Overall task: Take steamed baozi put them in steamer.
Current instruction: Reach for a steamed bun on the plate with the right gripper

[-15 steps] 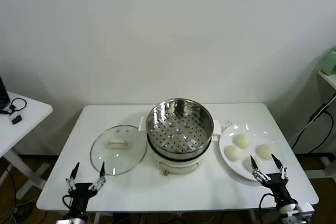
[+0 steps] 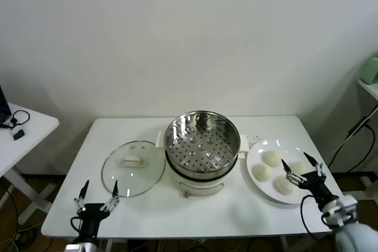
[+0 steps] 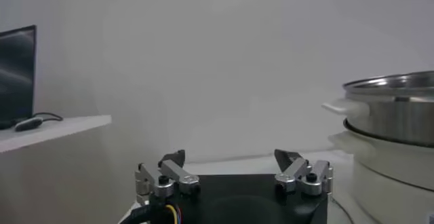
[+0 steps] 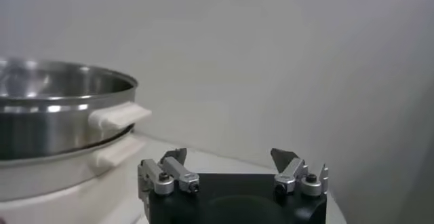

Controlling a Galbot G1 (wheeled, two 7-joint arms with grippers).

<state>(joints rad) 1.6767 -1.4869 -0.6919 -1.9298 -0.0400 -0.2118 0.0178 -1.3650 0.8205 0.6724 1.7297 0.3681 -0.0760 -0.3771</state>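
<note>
1. Compared with half a second earlier, the right gripper [image 2: 302, 166] has risen and moved forward from the front right worktop edge, and now hovers over the near right part of the white plate [image 2: 258, 182]. The left gripper [image 2: 98, 192] remains parked well above the front left of the white worktop [image 2: 147, 210], just in front of the glass lid [image 2: 133, 168].
2. Both grippers have their fingers spread wide apart and grasp nothing; the right wrist view shows the right fingers [image 4: 174, 159] parted on empty air.
3. Four steamed baozi [image 2: 271, 157] lie on the plate to the right of the steamer [image 2: 202, 140]. The right gripper's fingers straddle the space above the right-hand bun, one bun [image 2: 284, 185] just beneath the left fingertip, apart from it.
4. The steel steamer basket is empty and sits on its white cooker base [image 2: 201, 185] at the worktop's centre, with the lid lying flat on its left.
5. No brand names, labels or writing can be read anywhere.
</note>
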